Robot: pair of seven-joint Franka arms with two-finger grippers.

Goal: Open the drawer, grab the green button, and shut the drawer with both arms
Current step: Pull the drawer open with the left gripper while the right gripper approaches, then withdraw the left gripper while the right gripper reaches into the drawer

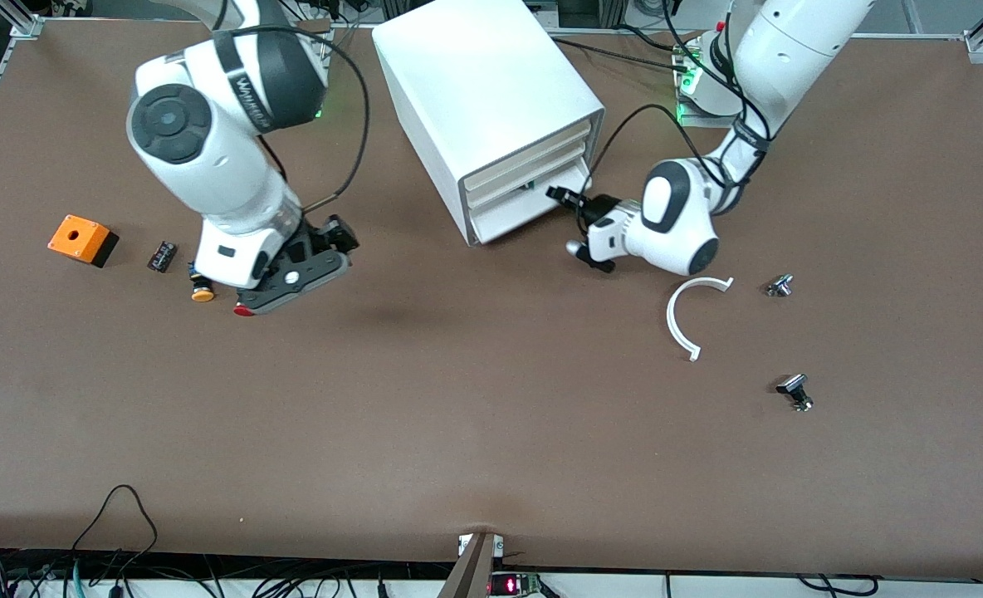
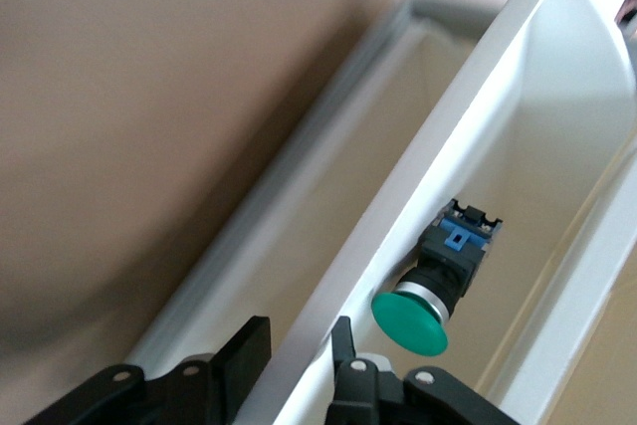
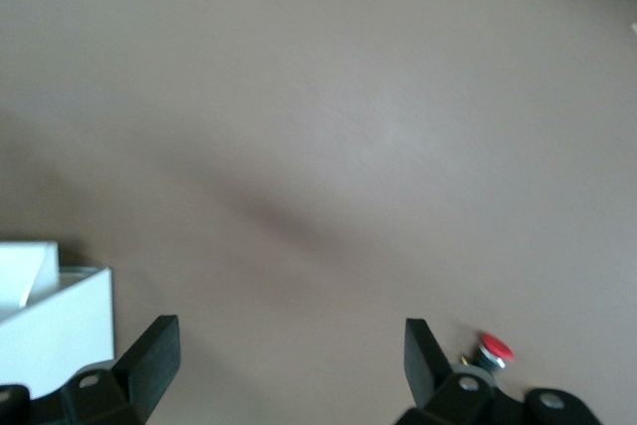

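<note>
The white cabinet [image 1: 475, 91] stands at the robots' side of the table. Its lowest drawer [image 1: 525, 212] is pulled out a little. My left gripper [image 1: 564, 198] is at that drawer's front. In the left wrist view its fingers [image 2: 343, 345] straddle the drawer's front wall [image 2: 468, 136] and are closing on it, gripper [image 2: 296, 345]. The green-capped button [image 2: 438, 286] lies on its side inside the drawer, close to that wall. My right gripper [image 1: 340, 237] [image 3: 289, 355] is open and empty over bare table toward the right arm's end.
A red-capped button [image 1: 244, 311] [image 3: 495, 350], a yellow-capped button [image 1: 202, 292], a small black part [image 1: 162, 255] and an orange box [image 1: 83, 239] lie by the right arm. A white curved piece [image 1: 691, 316] and two metal parts [image 1: 780, 285] [image 1: 794, 390] lie toward the left arm's end.
</note>
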